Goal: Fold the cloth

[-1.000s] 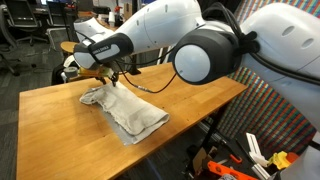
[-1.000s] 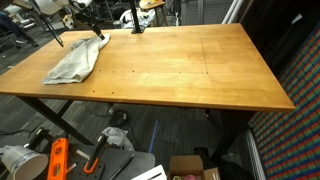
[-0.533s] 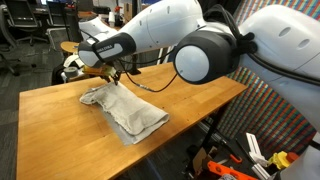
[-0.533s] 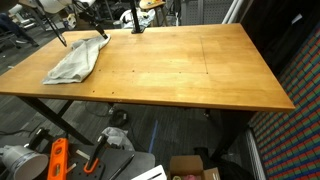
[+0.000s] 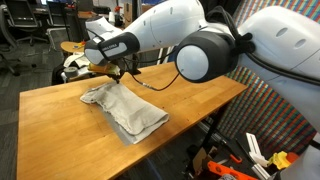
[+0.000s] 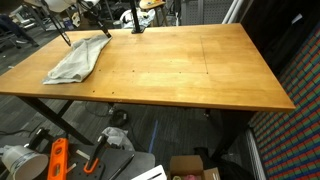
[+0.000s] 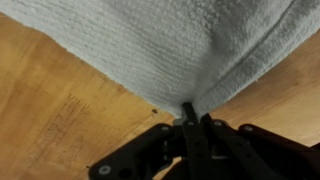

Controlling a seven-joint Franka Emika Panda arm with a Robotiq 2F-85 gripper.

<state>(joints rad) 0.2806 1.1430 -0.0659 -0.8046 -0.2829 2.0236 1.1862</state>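
The cloth [image 5: 125,112] is a light-grey sheet lying crumpled near one end of the wooden table [image 5: 60,125]; it also shows as the cloth [image 6: 78,60] at the far left corner. My gripper [image 5: 113,74] stands over its far corner, seen too as the gripper [image 6: 104,34]. In the wrist view the gripper [image 7: 192,112] has its black fingers pressed together on a pinched peak of the cloth [image 7: 170,45], which rises into the jaws. The rest of the cloth rests on the wood.
The table [image 6: 190,70] stretches bare to the right of the cloth. Office chairs and equipment [image 5: 70,62] stand behind the table's far edge. Beside the table are an orange tool [image 6: 57,158] on a dark side table and a cardboard box [image 6: 190,167].
The jaws have closed on the cloth's corner. The gripper has shifted slightly over the cloth's far edge; the cloth's body lies as before.
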